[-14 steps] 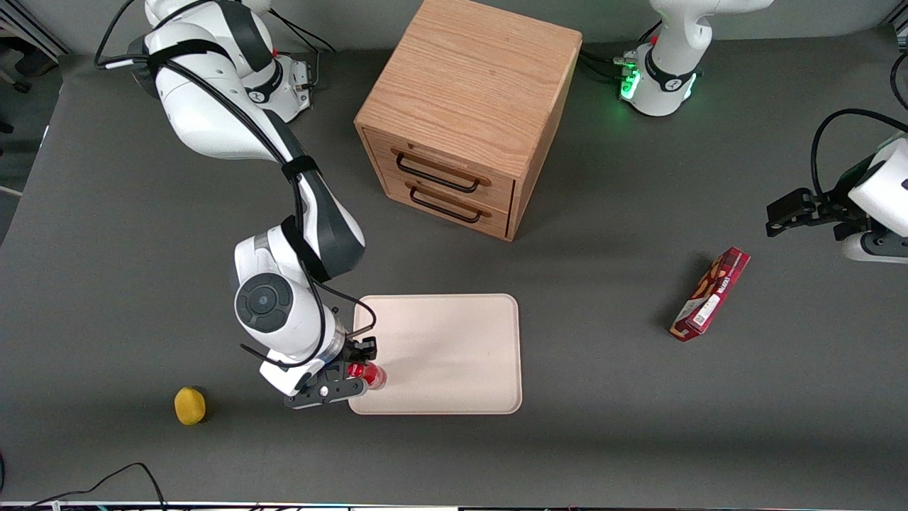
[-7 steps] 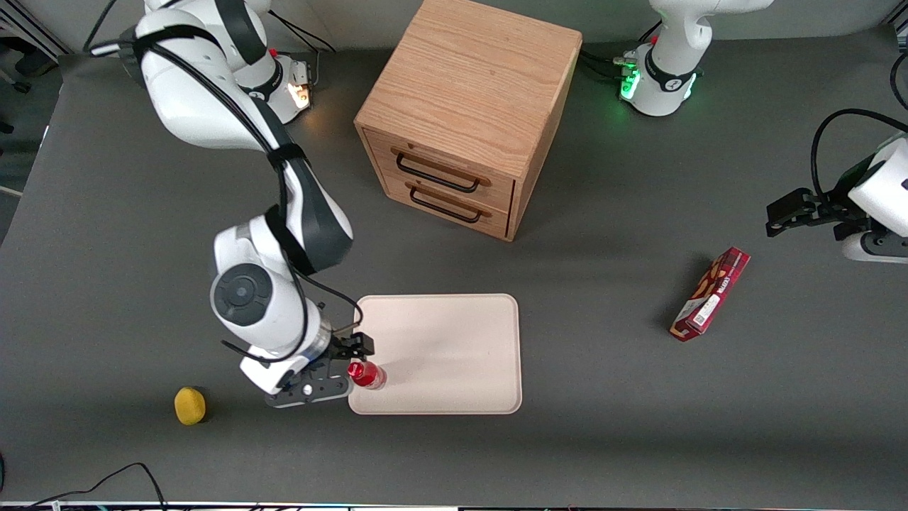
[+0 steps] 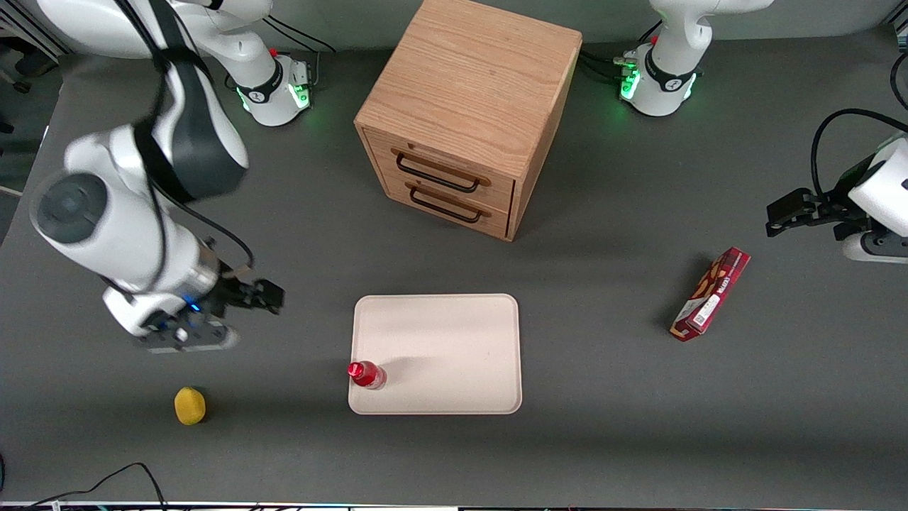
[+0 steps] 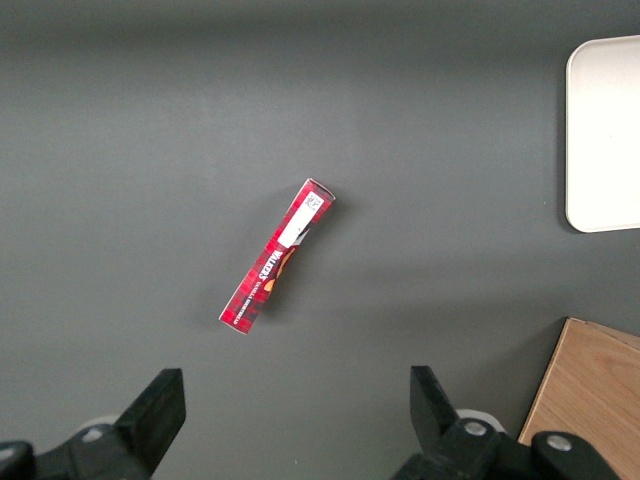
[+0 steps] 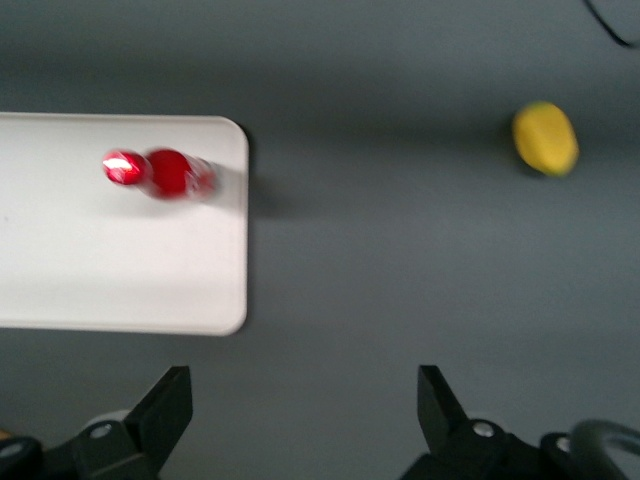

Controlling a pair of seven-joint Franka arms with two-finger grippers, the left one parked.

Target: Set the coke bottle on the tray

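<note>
The small red coke bottle stands upright on the pale beige tray, at the tray's corner nearest the front camera on the working arm's side. It also shows in the right wrist view on the tray. My right gripper is open and empty, raised above the bare table well away from the bottle, toward the working arm's end. Its wide-spread fingers frame only grey table.
A yellow lemon lies on the table near the front edge, also in the right wrist view. A wooden drawer cabinet stands farther from the camera than the tray. A red snack box lies toward the parked arm's end.
The gripper let go of the bottle, which stays upright on the tray. The right arm pulled away from the tray toward its own end of the table and rose.
</note>
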